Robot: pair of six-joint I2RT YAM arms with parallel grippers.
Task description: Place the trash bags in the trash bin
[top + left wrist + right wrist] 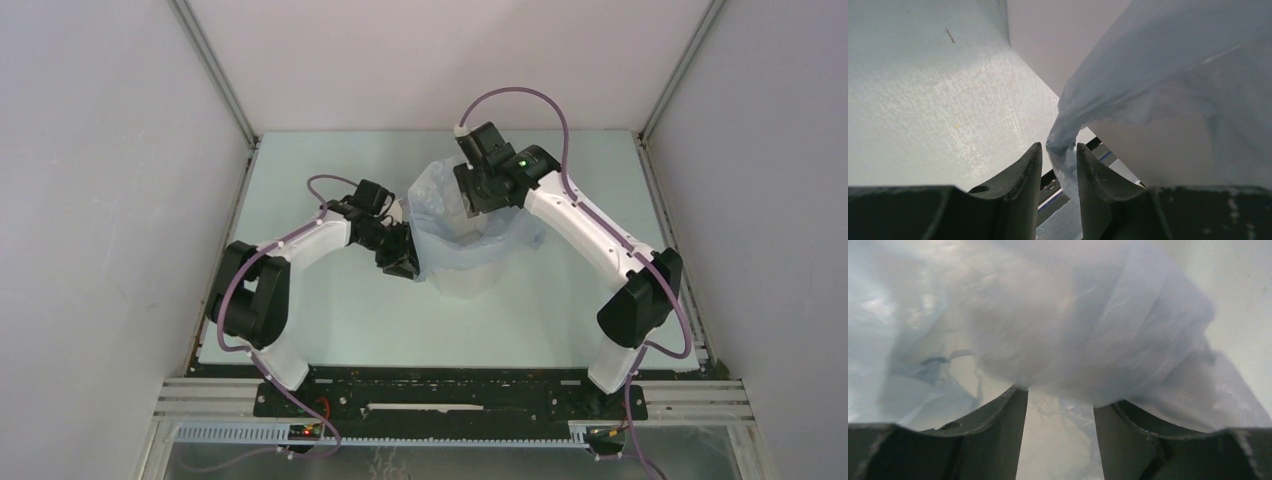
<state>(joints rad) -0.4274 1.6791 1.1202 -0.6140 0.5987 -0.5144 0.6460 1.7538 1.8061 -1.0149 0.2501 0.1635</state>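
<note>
The translucent white trash bin stands mid-table. The pale blue trash bag is draped into and over the bin's mouth. My left gripper is at the bin's left side. In the left wrist view its jaws stand a little apart, with a bunched edge of the bag between them, touching the right finger only. My right gripper reaches down into the bag from above the bin. Its jaws are wide apart and press against bag film, holding nothing.
The table's pale green surface is walled by white panels at the back and both sides. A black rail runs along the near edge by the arm bases. The bin's wall fills the right of the left wrist view.
</note>
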